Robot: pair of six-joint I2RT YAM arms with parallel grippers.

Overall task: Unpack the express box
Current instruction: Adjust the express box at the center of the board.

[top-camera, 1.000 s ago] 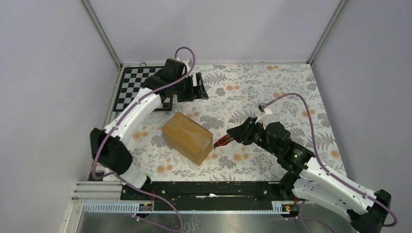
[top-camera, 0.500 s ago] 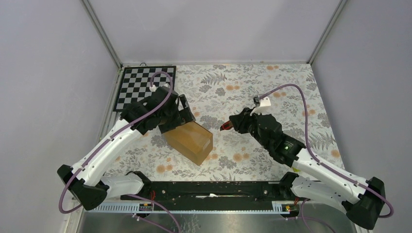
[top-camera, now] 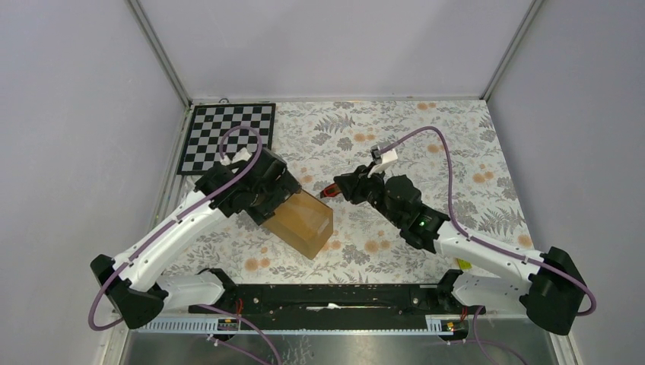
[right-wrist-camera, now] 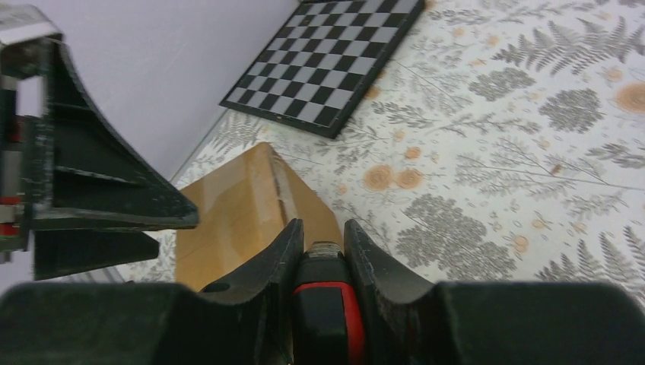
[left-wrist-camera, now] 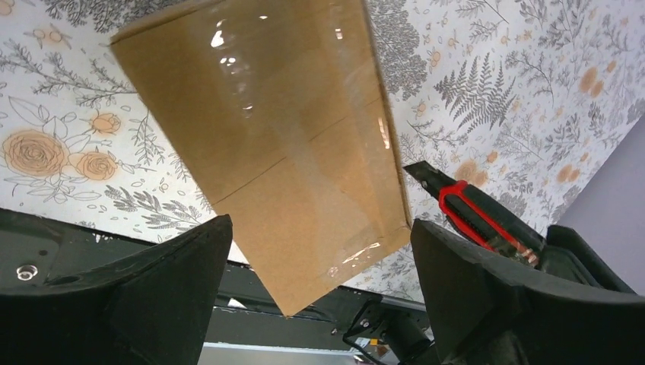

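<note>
The express box (top-camera: pixel 304 224) is a plain brown taped carton lying at an angle on the flowered table. My left gripper (top-camera: pixel 280 199) hangs over its far-left end, open wide. In the left wrist view the box (left-wrist-camera: pixel 289 152) fills the gap between the spread fingers of the left gripper (left-wrist-camera: pixel 319 228), and I cannot tell if they touch it. My right gripper (top-camera: pixel 346 188) is shut on a red-handled cutter (top-camera: pixel 331 190), held just off the box's far right corner. The right wrist view shows the cutter (right-wrist-camera: pixel 327 304) pinched in the right gripper (right-wrist-camera: pixel 323 236), pointing at the box (right-wrist-camera: pixel 236 209).
A black-and-white checkerboard (top-camera: pixel 228 137) lies at the table's far left corner. Grey walls close in the table at the back and sides. A black rail (top-camera: pixel 327 296) runs along the near edge between the arm bases.
My left arm swung from beside the checkerboard down over the box's far-left end, and its jaws opened wider. My right arm carried the cutter from the box's right side to its far right corner.
</note>
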